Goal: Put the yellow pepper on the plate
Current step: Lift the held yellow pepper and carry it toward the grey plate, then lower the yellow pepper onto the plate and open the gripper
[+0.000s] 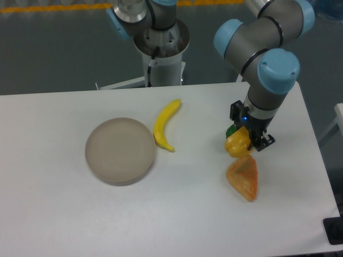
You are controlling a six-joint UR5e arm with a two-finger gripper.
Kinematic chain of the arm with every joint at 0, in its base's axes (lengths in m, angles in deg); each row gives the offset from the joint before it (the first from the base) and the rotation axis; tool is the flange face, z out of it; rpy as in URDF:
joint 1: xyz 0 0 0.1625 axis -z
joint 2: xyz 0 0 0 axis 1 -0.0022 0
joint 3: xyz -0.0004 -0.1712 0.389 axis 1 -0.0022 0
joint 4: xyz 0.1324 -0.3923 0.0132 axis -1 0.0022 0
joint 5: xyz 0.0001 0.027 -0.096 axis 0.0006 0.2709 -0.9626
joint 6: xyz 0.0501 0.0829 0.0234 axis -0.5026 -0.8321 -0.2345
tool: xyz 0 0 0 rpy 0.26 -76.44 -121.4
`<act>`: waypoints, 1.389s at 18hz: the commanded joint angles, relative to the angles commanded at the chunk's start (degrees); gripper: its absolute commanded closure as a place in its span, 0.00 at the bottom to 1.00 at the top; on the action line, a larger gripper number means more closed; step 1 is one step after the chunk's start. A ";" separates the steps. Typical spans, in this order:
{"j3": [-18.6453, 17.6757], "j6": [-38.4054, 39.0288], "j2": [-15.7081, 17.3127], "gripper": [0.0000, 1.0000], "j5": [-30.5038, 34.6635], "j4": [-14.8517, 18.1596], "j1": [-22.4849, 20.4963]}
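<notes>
yellow pepper (pixel 238 143) gripped by tool (pixel 242 140), plate (pixel 120 150) apart

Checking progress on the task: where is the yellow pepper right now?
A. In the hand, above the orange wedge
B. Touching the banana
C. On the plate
A: the yellow pepper sits in the hand, just above the orange wedge, far from the bare plate.
</notes>
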 joint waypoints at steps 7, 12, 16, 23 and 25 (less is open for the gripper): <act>0.79 0.44 0.44 0.85 -0.53 0.26 1.05; -1.74 4.47 2.01 0.86 -0.88 0.62 6.13; -5.18 12.90 3.43 0.86 -0.97 0.27 11.85; -11.16 21.88 4.22 0.86 -1.85 -1.58 22.05; -12.48 26.00 3.08 0.85 -1.76 -2.98 25.30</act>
